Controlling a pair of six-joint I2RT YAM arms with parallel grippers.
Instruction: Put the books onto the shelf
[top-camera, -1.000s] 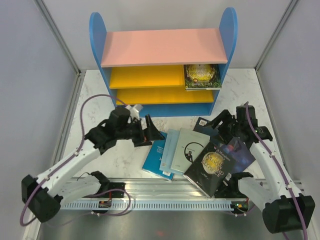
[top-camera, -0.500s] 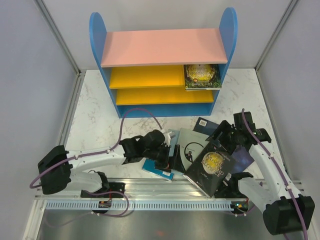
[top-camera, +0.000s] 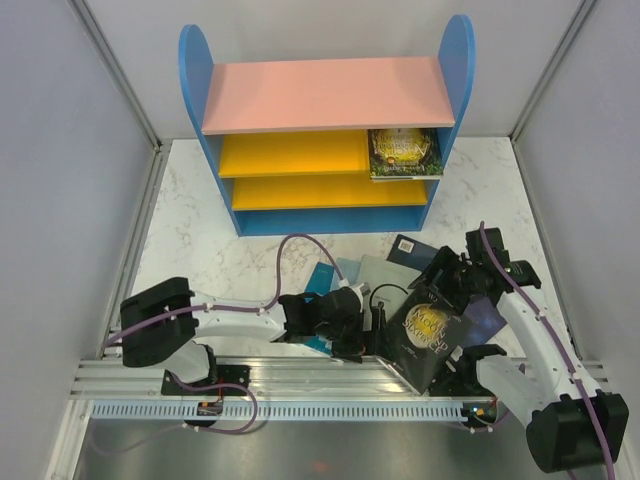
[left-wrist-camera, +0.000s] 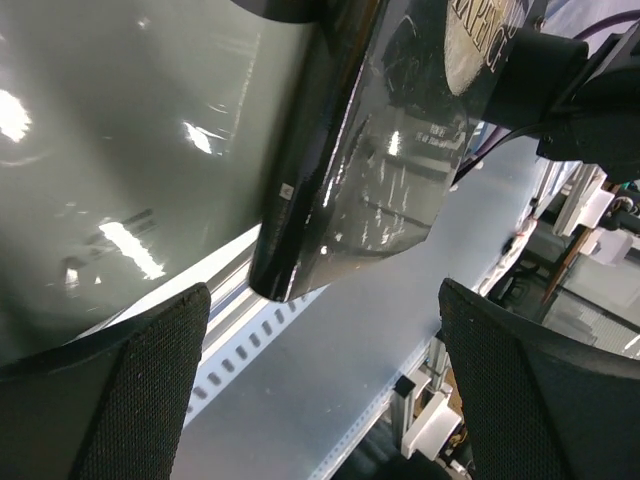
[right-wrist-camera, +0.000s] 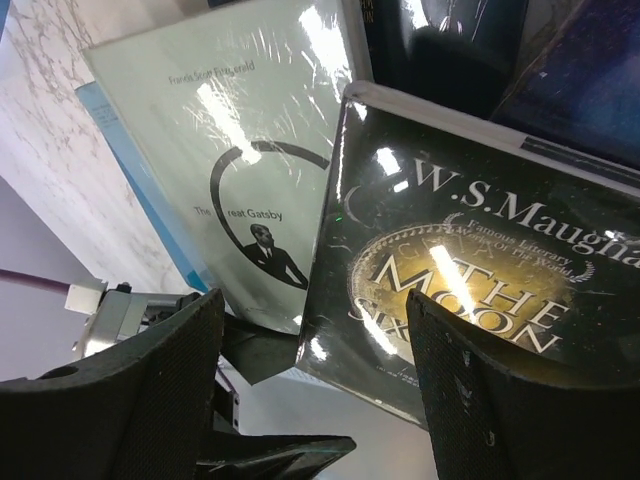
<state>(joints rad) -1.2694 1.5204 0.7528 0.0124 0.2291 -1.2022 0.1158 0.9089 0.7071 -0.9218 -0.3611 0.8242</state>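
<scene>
The shelf (top-camera: 320, 95) stands at the back, with one dark green book (top-camera: 403, 152) on its upper yellow board at the right. The other books lie in a loose pile at the table's front. A black-and-gold book (top-camera: 428, 335) (right-wrist-camera: 470, 290) sits at the front right, partly over a grey-white one (top-camera: 385, 280) (right-wrist-camera: 240, 170). My left gripper (top-camera: 375, 328) (left-wrist-camera: 320, 400) lies low at the black book's left edge. It is open, and the book's corner (left-wrist-camera: 340, 200) lies just beyond its fingers. My right gripper (top-camera: 452, 282) (right-wrist-camera: 318, 400) hovers open over the black book.
A pale blue book (top-camera: 322, 278) and navy books (top-camera: 408, 246) (top-camera: 487, 315) lie around the pile. The metal rail (top-camera: 300, 385) runs along the near edge, and the black book's corner overhangs it. White walls close in both sides.
My left arm has swung down from the back left to the front, bringing its open gripper to the black book's left edge. My right gripper has shifted slightly.
</scene>
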